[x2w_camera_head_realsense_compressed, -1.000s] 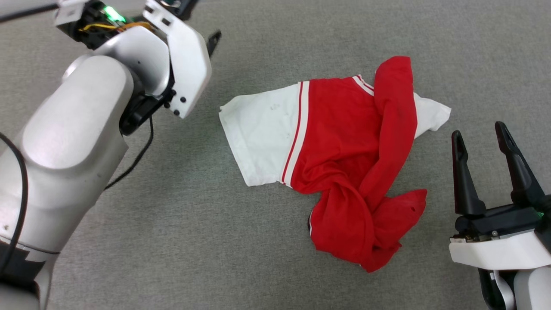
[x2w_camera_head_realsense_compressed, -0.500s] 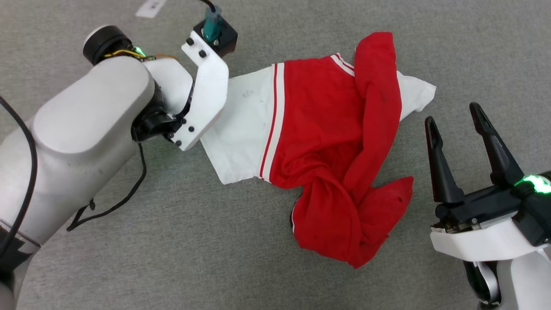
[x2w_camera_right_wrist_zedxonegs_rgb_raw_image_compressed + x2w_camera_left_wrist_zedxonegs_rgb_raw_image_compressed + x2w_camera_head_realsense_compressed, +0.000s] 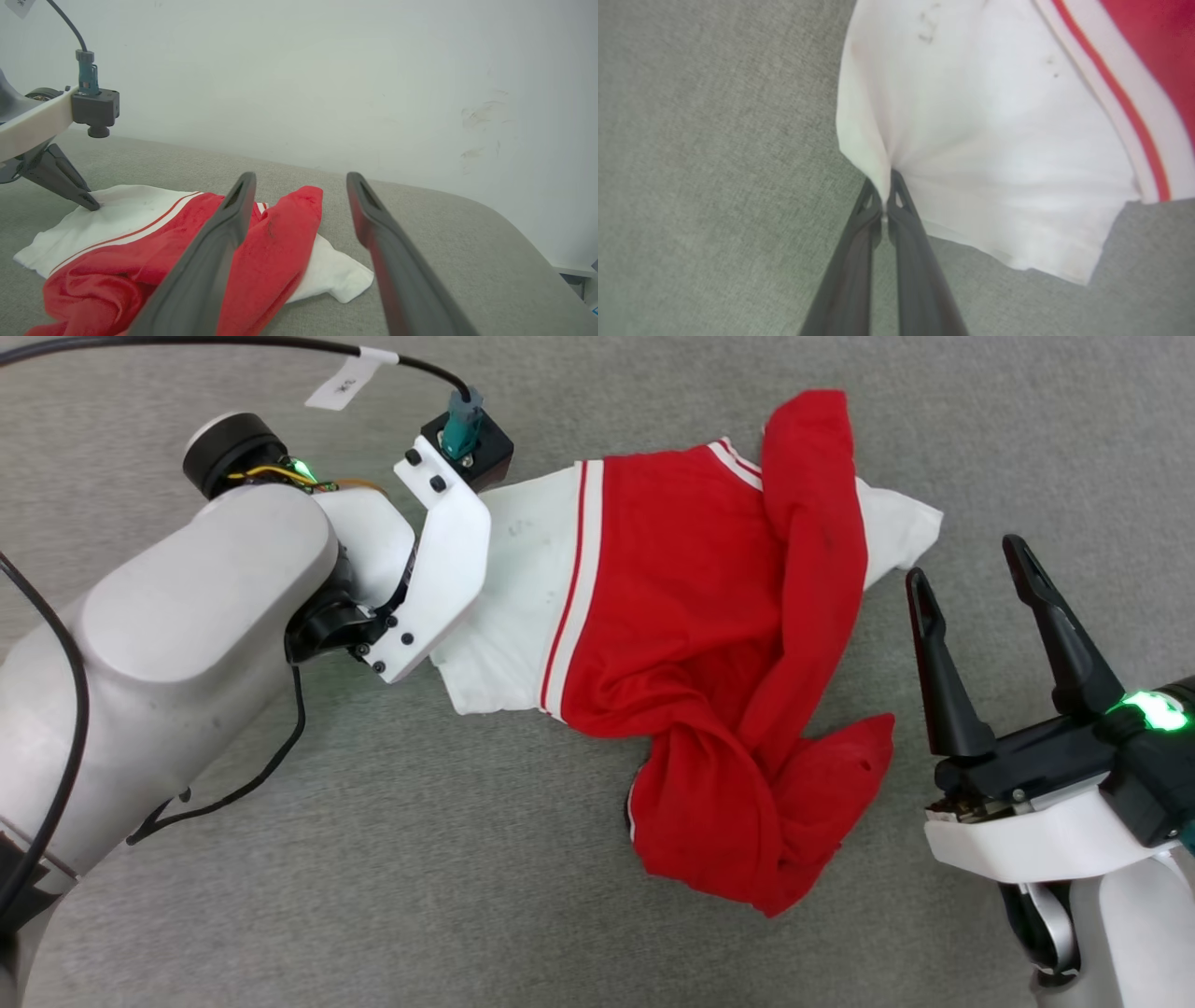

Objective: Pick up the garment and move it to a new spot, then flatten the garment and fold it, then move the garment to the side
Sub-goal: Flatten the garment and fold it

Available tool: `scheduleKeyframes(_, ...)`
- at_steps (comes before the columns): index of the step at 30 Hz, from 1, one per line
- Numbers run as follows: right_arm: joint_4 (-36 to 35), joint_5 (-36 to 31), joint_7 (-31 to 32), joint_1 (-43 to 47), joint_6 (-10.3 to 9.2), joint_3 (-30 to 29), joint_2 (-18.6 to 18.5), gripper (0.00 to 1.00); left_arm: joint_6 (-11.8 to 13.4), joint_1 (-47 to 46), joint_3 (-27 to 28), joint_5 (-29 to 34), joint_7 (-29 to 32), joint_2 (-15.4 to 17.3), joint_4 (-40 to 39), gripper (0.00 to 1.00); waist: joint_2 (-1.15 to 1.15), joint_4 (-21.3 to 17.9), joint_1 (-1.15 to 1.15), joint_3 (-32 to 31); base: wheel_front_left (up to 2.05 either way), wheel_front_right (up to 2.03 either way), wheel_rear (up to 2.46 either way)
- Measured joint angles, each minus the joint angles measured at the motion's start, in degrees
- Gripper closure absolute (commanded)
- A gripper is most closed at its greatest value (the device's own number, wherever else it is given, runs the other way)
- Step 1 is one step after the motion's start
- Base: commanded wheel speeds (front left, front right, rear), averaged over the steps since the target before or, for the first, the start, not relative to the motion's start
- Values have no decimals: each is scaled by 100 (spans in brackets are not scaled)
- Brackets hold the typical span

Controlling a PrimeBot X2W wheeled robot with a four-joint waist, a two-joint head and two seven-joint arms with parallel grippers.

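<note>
the garment [image 3: 709, 644] lies crumpled on the grey surface [image 3: 373, 877]. its red body is bunched and twisted toward the near right. one white sleeve [image 3: 980, 130] is spread out to the left, and the other pokes out at the far right. the left gripper [image 3: 883, 189] has its fingers pressed together on the left edge of the left-hand sleeve. they pinch a small fold of white cloth, and creases fan out from the tips. in the head view the pale wrist bracket covers that spot. the right gripper [image 3: 967, 560] stands just to the right of the garment. its fingers are spread wide with nothing between them, and the tips are near the far-right sleeve but apart from it.

a second ago the left arm was clear of the garment, off to the far left. now it is over the sleeve's edge. that edge lay flat then and is now gathered into the pinch. the whole head view has shifted since, so the camera has moved. set against the right gripper, the red body and its near folds lie much as they did. the right gripper's fingers are as wide apart as before.
</note>
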Motion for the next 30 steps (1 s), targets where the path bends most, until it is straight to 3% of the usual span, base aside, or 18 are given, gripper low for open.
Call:
scheduleKeyframes(6,69,-8,-1,129,0,-196,-81,0,0,16,-57,-76,-441,118,-34,100,0,271,0,-259,0,0,0)
scheduleKeyframes(18,124,-26,-1,386,0,-341,-149,0,1,693,-57,-520,-775,1425,135,100,0,954,0,-797,0,0,0)
scheduleKeyframes(22,157,-25,-1,435,0,-344,-174,0,62,1016,-55,-661,-880,1645,372,100,0,1035,0,-842,0,0,0)
scheduleKeyframes(25,198,-24,-1,438,0,-347,-202,0,153,1248,-29,-818,-1005,1627,488,100,0,1042,0,-851,0,0,0)
scheduleKeyframes(26,212,-23,-1,438,0,-347,-207,0,197,1307,-16,-842,-1099,1608,526,79,0,1041,0,-858,0,0,0)
scheduleKeyframes(27,227,-23,-1,439,0,-349,-210,0,235,1345,7,-839,-1204,1589,564,5,0,1039,0,-868,0,0,0)
scheduleKeyframes(28,243,-23,-1,441,0,-353,-212,0,245,1369,25,-833,-1302,1561,594,0,0,1039,0,-883,0,0,0)
scheduleKeyframes(30,267,-18,-1,451,0,-366,-219,0,278,1365,86,-826,-1466,1505,633,0,0,1046,0,-917,0,0,0)
